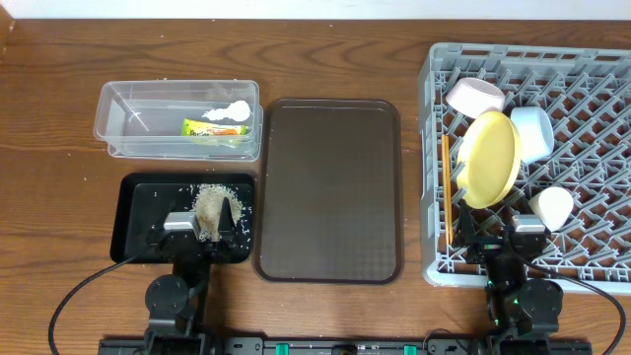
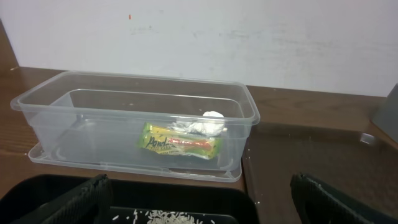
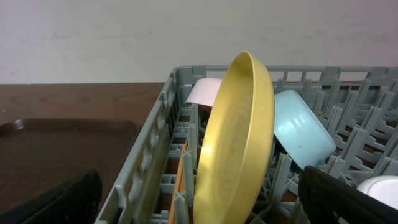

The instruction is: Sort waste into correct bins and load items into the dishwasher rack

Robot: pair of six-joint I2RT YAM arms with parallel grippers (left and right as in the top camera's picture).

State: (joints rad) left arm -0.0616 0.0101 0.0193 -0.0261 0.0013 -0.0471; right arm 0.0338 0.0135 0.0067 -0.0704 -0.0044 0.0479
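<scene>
The green-and-orange wrapper [image 1: 212,129] [image 2: 179,143] and the crumpled white scrap [image 1: 229,111] [image 2: 210,122] lie in the clear tub [image 1: 118,128] [image 2: 37,106]. Rice grains [image 1: 209,204] [image 2: 168,217] sit piled in the black tray [image 1: 138,222]. My left gripper [image 1: 202,232] [image 2: 199,211] is open and empty over the tray's near side. The grey rack [image 1: 434,118] [image 3: 155,137] holds the yellow plate [image 1: 490,158] [image 3: 239,143] on edge, the light blue bowl [image 1: 532,131] [image 3: 301,134], the pinkish-white bowl [image 1: 475,96] [image 3: 204,92], the white cup [image 1: 552,205] and the chopsticks [image 1: 447,187] [image 3: 180,186]. My right gripper [image 1: 503,242] [image 3: 199,211] is open and empty at the rack's near edge.
A dark brown serving tray [image 1: 330,192] lies between the bins and the rack. A few loose grains lie on the wood near the tub [image 2: 256,200]. Cables run along the table's front edge.
</scene>
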